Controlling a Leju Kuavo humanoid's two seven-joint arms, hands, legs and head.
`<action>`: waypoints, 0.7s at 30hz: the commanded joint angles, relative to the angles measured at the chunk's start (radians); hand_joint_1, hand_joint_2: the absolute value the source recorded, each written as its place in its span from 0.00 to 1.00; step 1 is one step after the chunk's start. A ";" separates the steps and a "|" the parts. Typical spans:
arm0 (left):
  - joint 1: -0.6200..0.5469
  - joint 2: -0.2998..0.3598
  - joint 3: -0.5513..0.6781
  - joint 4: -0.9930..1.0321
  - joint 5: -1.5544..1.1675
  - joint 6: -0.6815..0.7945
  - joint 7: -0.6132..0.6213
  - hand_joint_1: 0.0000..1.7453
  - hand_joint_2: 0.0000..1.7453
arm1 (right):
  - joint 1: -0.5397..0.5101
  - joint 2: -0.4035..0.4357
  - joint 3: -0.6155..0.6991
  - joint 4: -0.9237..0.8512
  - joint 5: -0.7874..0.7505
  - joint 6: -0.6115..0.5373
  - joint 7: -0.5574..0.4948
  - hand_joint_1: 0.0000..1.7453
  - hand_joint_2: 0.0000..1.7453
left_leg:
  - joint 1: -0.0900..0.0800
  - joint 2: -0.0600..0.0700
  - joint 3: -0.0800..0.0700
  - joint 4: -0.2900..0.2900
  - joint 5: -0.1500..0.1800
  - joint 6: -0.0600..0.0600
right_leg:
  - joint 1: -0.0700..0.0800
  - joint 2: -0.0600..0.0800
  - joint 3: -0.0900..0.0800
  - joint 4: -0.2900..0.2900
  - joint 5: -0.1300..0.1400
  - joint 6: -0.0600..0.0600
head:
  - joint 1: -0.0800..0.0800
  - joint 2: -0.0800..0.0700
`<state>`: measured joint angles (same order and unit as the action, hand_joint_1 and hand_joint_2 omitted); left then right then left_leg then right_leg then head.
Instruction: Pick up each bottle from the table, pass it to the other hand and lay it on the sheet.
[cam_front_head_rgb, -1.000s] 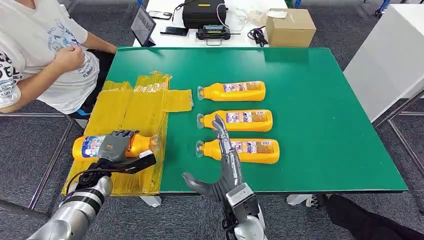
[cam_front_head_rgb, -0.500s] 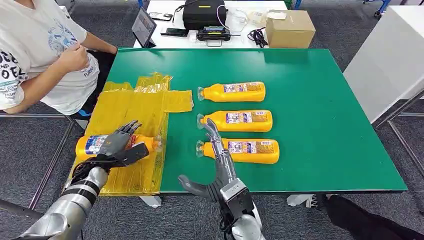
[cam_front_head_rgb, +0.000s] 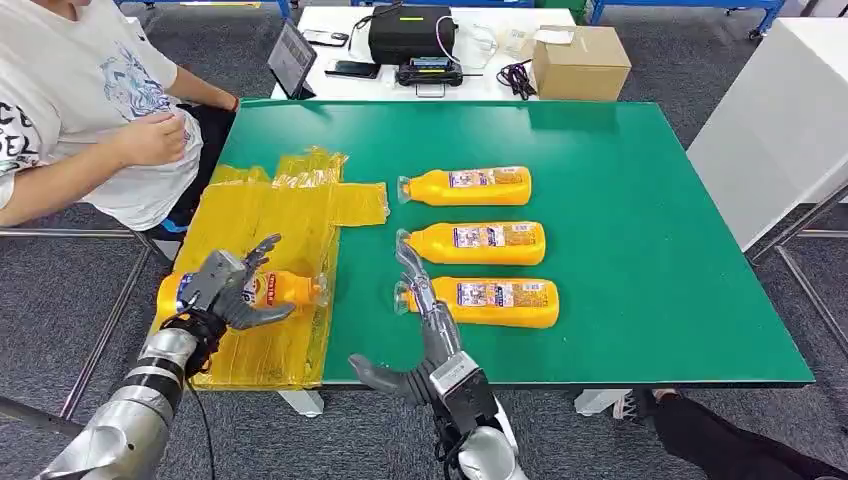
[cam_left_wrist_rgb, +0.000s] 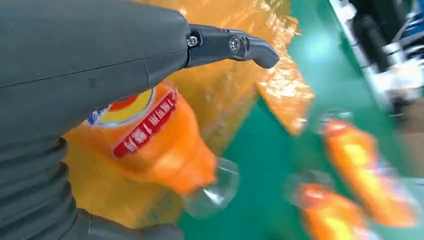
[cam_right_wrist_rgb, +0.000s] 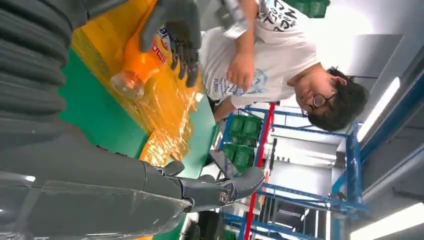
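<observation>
One bottle (cam_front_head_rgb: 262, 289) lies on the yellow sheet (cam_front_head_rgb: 262, 225) under the left robot hand (cam_front_head_rgb: 222, 289), fingers spread. Right robot hand (cam_front_head_rgb: 420, 330) is spread, empty, beside three bottles (cam_front_head_rgb: 480, 243) (person seated alongside the counter (cam_front_head_rgb: 640, 220)).

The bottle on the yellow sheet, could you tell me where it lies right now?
In the head view the bottle lies on its side at the near left of the yellow sheet, under the left hand, cap toward the green table.

orange bottle (cam_left_wrist_rgb: 150, 145) under robot hand (cam_left_wrist_rgb: 90, 60)
</observation>
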<state>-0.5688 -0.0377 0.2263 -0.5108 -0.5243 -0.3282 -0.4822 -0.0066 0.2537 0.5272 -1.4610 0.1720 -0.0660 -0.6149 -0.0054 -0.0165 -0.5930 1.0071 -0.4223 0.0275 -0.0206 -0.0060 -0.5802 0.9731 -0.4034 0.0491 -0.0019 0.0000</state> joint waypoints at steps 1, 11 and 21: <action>0.045 -0.038 0.200 0.037 0.271 -0.094 0.041 0.00 0.00 | -0.060 -0.008 0.021 0.135 0.009 -0.021 -0.014 0.00 1.00 | 0.001 0.005 0.001 -0.001 -0.001 -0.002 | 0.002 0.005 0.000 -0.002 0.001 -0.002 | 0.000 0.000; 0.047 -0.039 0.120 0.009 0.282 0.063 0.001 0.00 0.00 | -0.066 -0.019 0.046 0.145 0.064 -0.059 -0.011 0.00 1.00 | 0.002 0.005 0.000 -0.001 -0.001 -0.002 | 0.002 0.003 -0.002 -0.001 0.001 -0.002 | 0.000 0.000; 0.186 -0.125 0.033 -0.439 0.367 0.393 -0.141 0.00 1.00 | -0.162 -0.160 -0.033 0.215 0.365 -0.131 0.252 0.00 1.00 | 0.002 0.006 -0.007 0.000 0.000 -0.001 | 0.002 0.002 -0.008 -0.002 0.002 -0.001 | 0.000 0.000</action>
<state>-0.5036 -0.1106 0.3403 -0.6117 -0.1889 0.0105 -0.6412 -0.0525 0.2427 0.5535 -1.3733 0.3885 -0.1915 -0.5336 -0.0049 -0.0107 -0.6004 1.0075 -0.4218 0.0270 -0.0200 -0.0040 -0.5904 0.9733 -0.4017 0.0493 -0.0019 0.0000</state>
